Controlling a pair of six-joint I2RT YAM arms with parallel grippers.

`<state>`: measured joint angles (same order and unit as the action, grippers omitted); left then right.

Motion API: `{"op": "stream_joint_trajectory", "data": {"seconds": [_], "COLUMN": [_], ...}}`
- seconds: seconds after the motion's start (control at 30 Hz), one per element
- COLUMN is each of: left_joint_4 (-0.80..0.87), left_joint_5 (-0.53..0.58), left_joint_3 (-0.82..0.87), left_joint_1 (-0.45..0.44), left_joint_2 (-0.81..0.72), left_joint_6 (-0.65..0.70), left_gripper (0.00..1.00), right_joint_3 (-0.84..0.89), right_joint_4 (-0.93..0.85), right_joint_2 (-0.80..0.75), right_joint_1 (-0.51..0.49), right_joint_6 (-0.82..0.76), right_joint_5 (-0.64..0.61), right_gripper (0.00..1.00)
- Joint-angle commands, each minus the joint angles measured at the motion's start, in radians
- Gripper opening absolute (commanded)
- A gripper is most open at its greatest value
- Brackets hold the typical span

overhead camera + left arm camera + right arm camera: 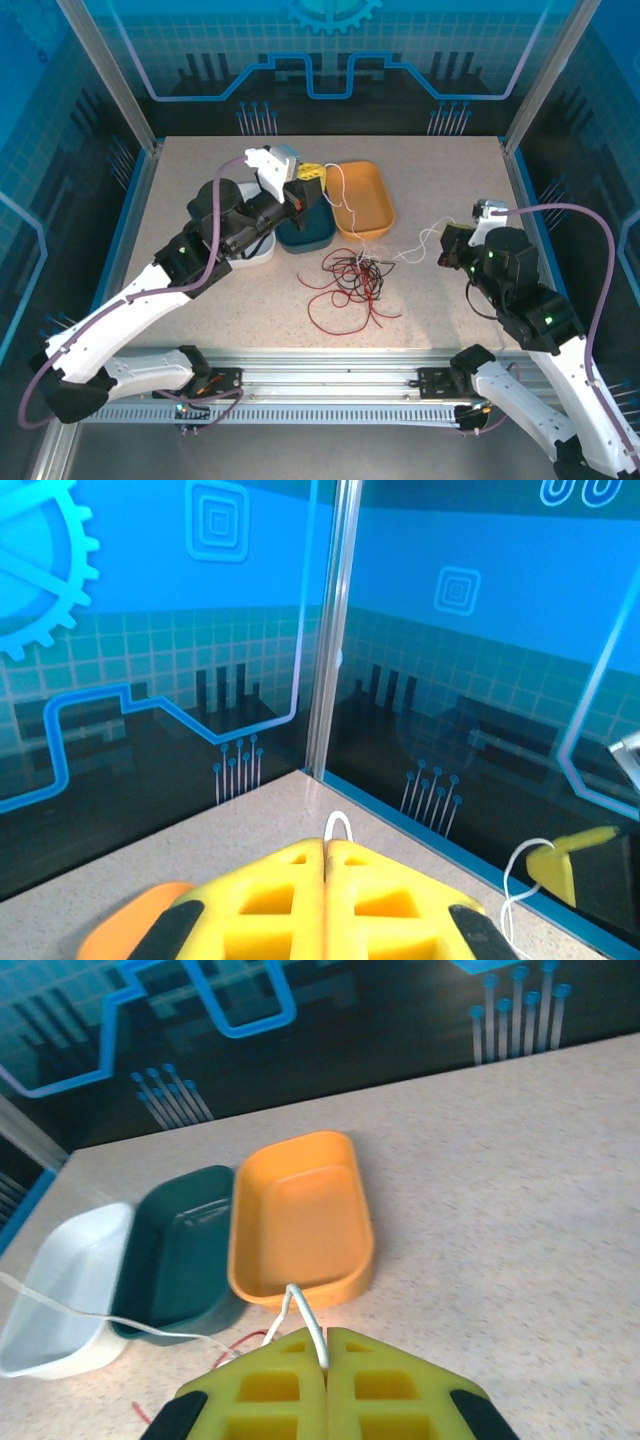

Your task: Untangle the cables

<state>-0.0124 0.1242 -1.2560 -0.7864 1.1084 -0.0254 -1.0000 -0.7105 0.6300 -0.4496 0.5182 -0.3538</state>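
Left gripper (326,852): raised over the trays at the back of the counter (450,170), jaws pressed together with a small loop of the white cable (302,1308) pinched at their tips.
Right gripper (327,1335): out on the right side, jaws likewise closed tight on another stretch of what looks like the same white cable.
White cable: runs from the left gripper down across the orange tray (375,190), dips to the edge of the knot, then climbs to the right gripper; slack, not taut.
Red and black tangle (350,280): lying on the counter just in front of the trays, between the two arms, loops crossing each other.
Trays: orange tray, teal tray (305,238) and white tray (255,252) sit side by side.
Step in hand: I'd say drawing the white strand free of the red and black.
Doing it well: spread the two grips apart slowly and lift, so the white slides out rather than cinching the knot.
Watch for: the whole tangle rising with it; ease off if it does.
Risk: the thin strand slipping from the closed tips under a sharp pull.
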Motion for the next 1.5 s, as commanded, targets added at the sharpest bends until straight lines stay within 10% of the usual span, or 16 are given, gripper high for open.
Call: {"op": "stream_joint_trajectory", "data": {"seconds": [0.0, 0.37, 0.7, 1.47], "left_joint_4": [-0.045, -0.195, -0.119, 0.111], "left_joint_5": [0.044, 0.067, 0.056, -0.081], "left_joint_3": [-0.054, -0.146, -0.177, -0.465], "left_joint_1": [0.026, 0.090, 0.104, 0.200], "left_joint_2": [-0.019, -0.052, -0.003, 0.620], "left_joint_6": [0.038, 0.084, 0.080, 0.017], "left_gripper": [0.00, 0.00, 0.00, 0.00], "right_joint_3": [0.024, 0.036, 0.058, 0.010], "right_joint_4": [-0.082, -0.195, -0.117, -0.085], "right_joint_2": [-0.024, -0.016, -0.032, 0.037], "right_joint_1": [0.018, 0.078, 0.126, 0.127], "right_joint_6": [0.049, 0.116, 0.101, 0.072], "right_joint_5": [-0.096, -0.242, -0.106, 0.019], "right_gripper": [0.00, 0.00, 0.00, 0.00]}}
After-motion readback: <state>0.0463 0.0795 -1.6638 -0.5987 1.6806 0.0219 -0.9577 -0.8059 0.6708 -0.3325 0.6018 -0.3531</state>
